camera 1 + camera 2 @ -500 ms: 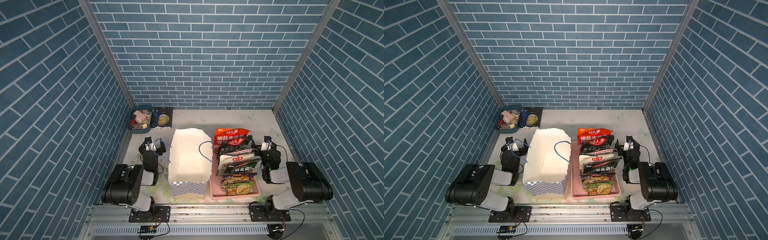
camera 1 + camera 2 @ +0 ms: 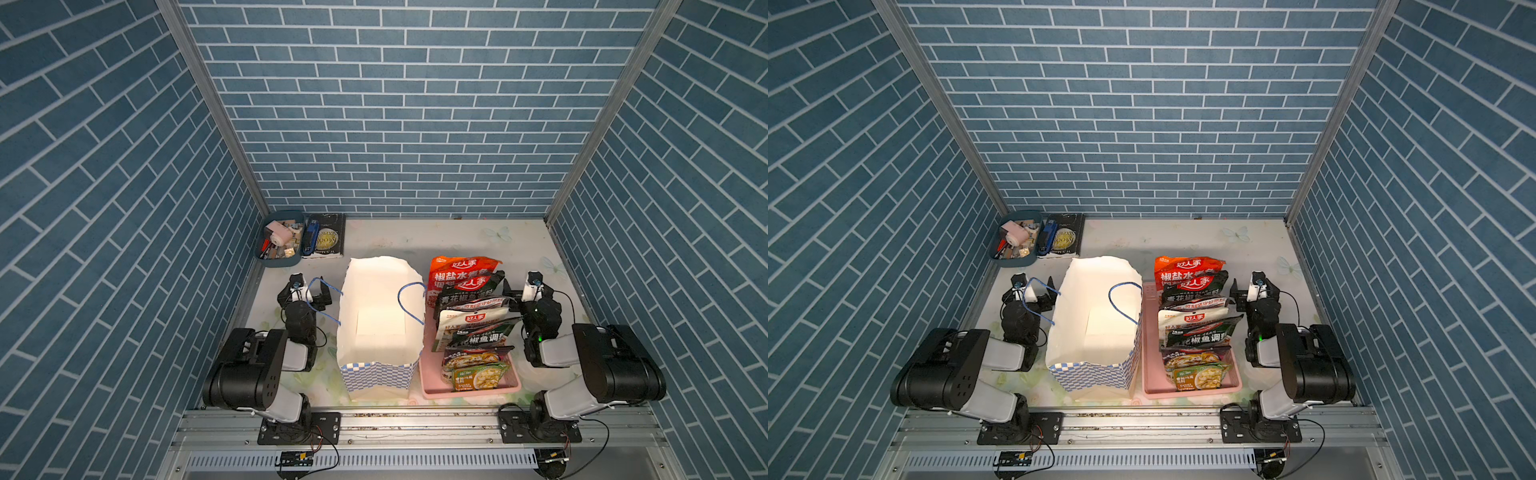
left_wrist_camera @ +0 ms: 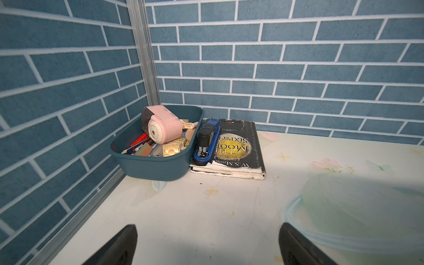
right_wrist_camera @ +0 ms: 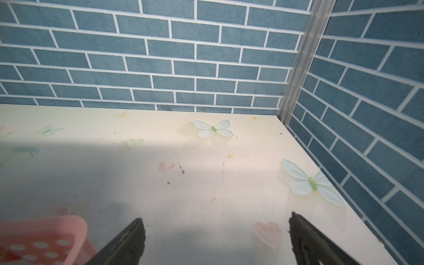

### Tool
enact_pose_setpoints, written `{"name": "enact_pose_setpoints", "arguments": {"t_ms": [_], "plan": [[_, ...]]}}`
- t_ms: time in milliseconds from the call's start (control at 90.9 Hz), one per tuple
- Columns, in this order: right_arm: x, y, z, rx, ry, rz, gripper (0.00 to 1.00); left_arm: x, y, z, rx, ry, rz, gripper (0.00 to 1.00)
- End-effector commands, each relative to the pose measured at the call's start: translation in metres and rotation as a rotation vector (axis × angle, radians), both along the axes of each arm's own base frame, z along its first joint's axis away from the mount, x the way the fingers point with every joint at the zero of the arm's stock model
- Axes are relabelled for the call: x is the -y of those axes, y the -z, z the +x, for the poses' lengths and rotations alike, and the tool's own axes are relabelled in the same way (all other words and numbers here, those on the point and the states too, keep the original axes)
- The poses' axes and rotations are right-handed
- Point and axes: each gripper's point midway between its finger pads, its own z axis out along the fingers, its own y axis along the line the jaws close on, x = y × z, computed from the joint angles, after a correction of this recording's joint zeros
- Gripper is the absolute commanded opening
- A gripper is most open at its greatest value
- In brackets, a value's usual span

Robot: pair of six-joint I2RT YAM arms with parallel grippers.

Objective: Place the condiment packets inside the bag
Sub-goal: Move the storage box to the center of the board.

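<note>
Surroundings: blue brick walls (image 2: 395,124) are set on three sides of a pale bench (image 2: 415,237) printed with butterflies.
Left tool: the left tool (image 3: 207,229) is spread wide and nothing is held; a blue tray (image 3: 158,165) and a book (image 3: 238,146) lie well ahead of it.
Right tool: the right tool (image 4: 215,219) is likewise released and empty, with bare bench ahead.
Bag: the bag (image 2: 378,374) is stood upright just beside the left tool, between both tools; no packet is seen inside.
Packets: the condiment packets (image 2: 469,316) are overlapped on edge in a pink basket (image 2: 469,390) just beside the right tool, on its bag side.
Progress: loading is judged not yet begun.
Snag risk: a blue cord handle (image 2: 320,278) is looped over the left tool in both top views. Contact cannot be told. If it is caught, the bag could be dragged or tipped.
Grip risk: two glossy packets could be lifted together, or one could be let slip.
Entry risk: the crumpled rim could be struck and the light bag shoved.
</note>
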Motion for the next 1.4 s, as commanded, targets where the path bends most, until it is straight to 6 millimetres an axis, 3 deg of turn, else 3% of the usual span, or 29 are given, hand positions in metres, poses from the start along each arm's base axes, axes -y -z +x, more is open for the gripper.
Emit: {"name": "enact_pose_setpoints", "arguments": {"t_ms": [0,297,385,462,616,737,858,968,1199,1386], "plan": [[-0.002,-0.003,0.0,0.015,-0.008,-0.013,1.0,0.0,-0.004,0.002,0.013,0.004,0.005,1.0],[-0.002,-0.003,0.0,0.014,-0.009,-0.012,1.0,0.0,-0.004,0.003,0.012,0.006,0.005,1.0],[0.012,-0.01,0.004,-0.002,0.074,0.007,1.0,-0.011,-0.006,0.005,-0.03,-0.062,-0.011,1.0],[0.027,-0.025,0.015,-0.059,0.161,0.022,1.0,-0.036,-0.024,0.01,-0.069,-0.224,-0.05,1.0],[0.047,-0.076,0.021,-0.083,0.251,0.031,1.0,-0.099,-0.077,-0.002,-0.138,-0.611,-0.212,1.0],[0.047,-0.114,0.021,-0.108,0.242,0.026,1.0,-0.11,-0.108,0.0,-0.217,-0.603,-0.341,1.0],[0.034,-0.145,0.023,-0.21,0.179,0.075,1.0,-0.087,-0.133,0.01,-0.292,-0.428,-0.391,1.0],[0.02,-0.138,0.013,-0.39,0.133,0.146,0.99,-0.058,-0.148,0.009,-0.344,-0.251,-0.413,1.0],[0.008,-0.036,-0.043,-0.846,0.141,0.214,0.96,0.018,-0.172,-0.001,-0.383,0.178,-0.485,1.0],[-0.014,-0.004,-0.076,-0.957,0.06,0.31,0.91,0.066,-0.194,-0.005,-0.434,0.348,-0.468,1.0]]}}
